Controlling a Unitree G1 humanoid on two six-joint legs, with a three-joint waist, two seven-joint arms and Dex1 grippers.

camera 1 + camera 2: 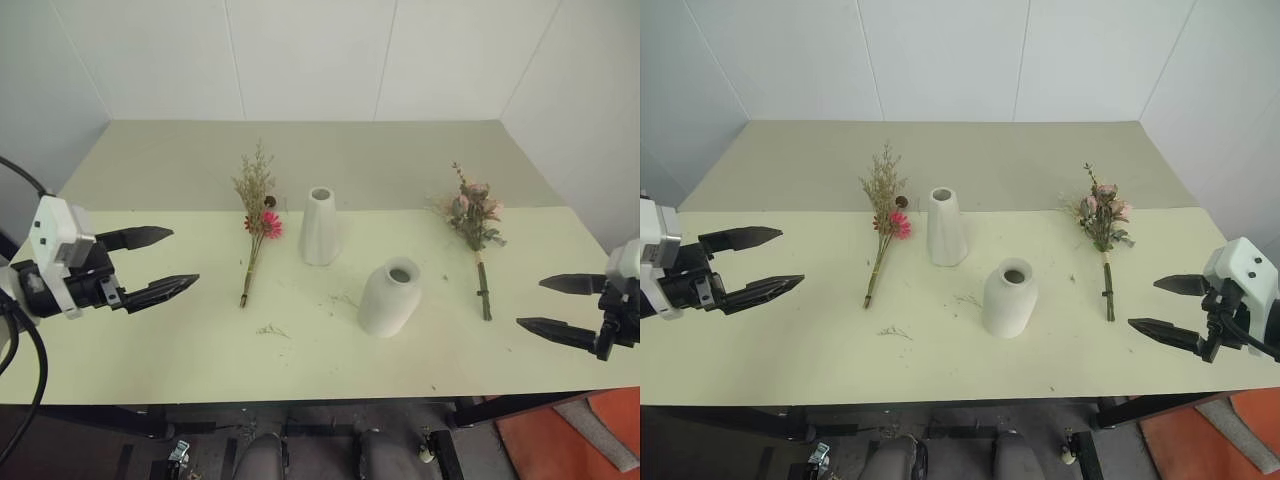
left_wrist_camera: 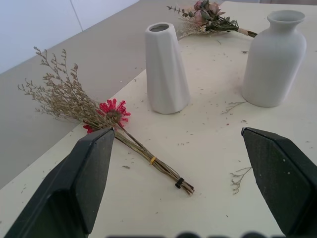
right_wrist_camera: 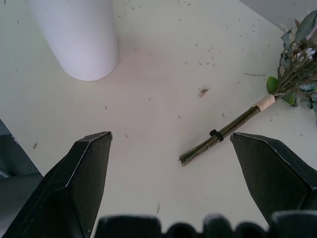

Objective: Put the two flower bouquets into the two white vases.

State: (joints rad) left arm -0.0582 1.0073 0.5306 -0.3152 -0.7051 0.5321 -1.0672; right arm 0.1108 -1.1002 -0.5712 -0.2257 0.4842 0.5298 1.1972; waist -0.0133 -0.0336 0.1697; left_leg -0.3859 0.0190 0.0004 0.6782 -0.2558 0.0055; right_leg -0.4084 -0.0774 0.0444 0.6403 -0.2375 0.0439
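Two bouquets lie flat on the table [image 1: 150,360]: the dried sprig bunch [image 1: 256,218] left of the tall vase [image 1: 320,227], the pink rose bunch [image 1: 474,225] off to the right of the rounder vase [image 1: 390,297]. Two vases, both upright. Left gripper [image 1: 157,265] and right gripper [image 1: 550,304] hover at the edges, jaws spread wide, holding nothing.
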